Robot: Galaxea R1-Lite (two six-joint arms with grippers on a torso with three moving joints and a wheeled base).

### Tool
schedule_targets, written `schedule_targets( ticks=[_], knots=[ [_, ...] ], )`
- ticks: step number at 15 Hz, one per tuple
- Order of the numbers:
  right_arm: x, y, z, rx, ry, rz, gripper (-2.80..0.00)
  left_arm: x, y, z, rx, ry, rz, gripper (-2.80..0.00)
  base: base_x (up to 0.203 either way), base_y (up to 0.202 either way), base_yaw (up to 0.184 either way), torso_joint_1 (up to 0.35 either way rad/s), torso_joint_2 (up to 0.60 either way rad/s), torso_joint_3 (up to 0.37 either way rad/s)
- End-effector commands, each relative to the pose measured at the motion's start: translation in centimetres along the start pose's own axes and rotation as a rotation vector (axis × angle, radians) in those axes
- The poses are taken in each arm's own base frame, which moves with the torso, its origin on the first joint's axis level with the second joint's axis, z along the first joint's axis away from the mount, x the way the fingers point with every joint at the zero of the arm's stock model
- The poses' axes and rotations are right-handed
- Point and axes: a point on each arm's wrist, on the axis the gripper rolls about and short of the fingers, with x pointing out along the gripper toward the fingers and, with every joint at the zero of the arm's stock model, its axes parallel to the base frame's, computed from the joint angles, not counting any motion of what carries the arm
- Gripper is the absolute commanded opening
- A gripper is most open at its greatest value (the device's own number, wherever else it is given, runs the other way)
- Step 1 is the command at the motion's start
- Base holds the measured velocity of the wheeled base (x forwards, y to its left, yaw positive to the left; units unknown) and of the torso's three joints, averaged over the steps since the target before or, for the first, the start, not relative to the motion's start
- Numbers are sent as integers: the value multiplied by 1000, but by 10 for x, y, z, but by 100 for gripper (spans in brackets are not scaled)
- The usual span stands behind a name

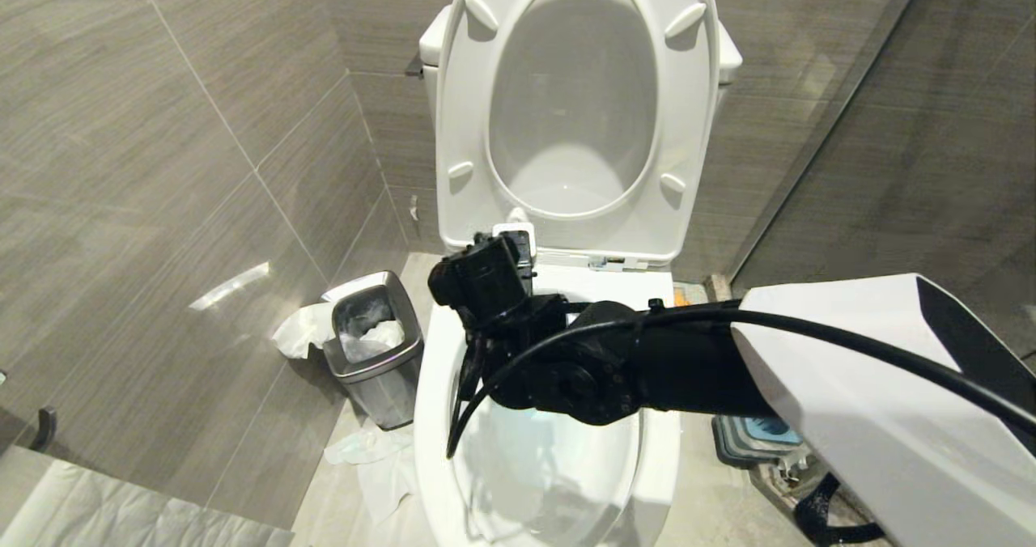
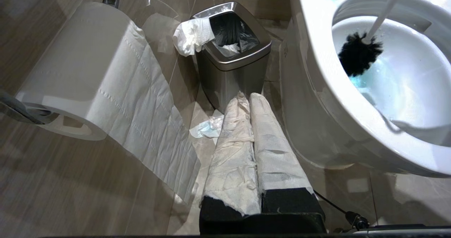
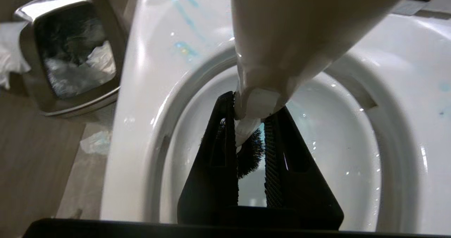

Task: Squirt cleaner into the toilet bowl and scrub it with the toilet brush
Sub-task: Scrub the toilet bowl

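Observation:
The white toilet bowl (image 1: 429,417) stands open below me, its seat and lid (image 1: 453,126) raised. My right arm (image 1: 566,361) reaches over the bowl from the right. In the right wrist view my right gripper (image 3: 253,106) is shut on the white handle (image 3: 282,37) of the toilet brush. Its black bristle head (image 2: 359,53) sits low inside the bowl (image 2: 317,55) toward the left side, above blue-tinted water (image 2: 363,83). Blue streaks (image 3: 186,12) mark the rim (image 3: 141,90). My left gripper (image 2: 246,97), wrapped in white, hangs shut beside the bowl. The cleaner is out of view.
A square steel bin (image 1: 374,345) with tissue over its edge stands left of the bowl, close to the left gripper (image 2: 232,44). A paper roll (image 2: 77,76) hangs on the left wall. Crumpled tissue (image 2: 208,129) lies on the floor. The striped brush holder (image 1: 757,434) sits right of the bowl.

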Motion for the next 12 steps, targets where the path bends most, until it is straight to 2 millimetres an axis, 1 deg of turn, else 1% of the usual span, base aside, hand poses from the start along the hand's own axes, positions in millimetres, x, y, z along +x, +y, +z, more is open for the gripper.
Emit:
schedule_targets(
  ticks=[1,4,6,8,12],
  knots=[
    [-13,12,-13,-32,20,30,-280,0,0,0,0,3,1,-280,0,0,0,0,0,0],
    [-44,17,-22,-78,45,78,-280,0,0,0,0,3,1,-280,0,0,0,0,0,0],
    [-59,15,-24,-100,57,96,-280,0,0,0,0,3,1,-280,0,0,0,0,0,0],
    [-69,6,-23,-115,68,98,-280,0,0,0,0,3,1,-280,0,0,0,0,0,0],
    [-84,-21,-25,-145,97,76,-280,0,0,0,0,3,1,-280,0,0,0,0,0,0]
  ],
)
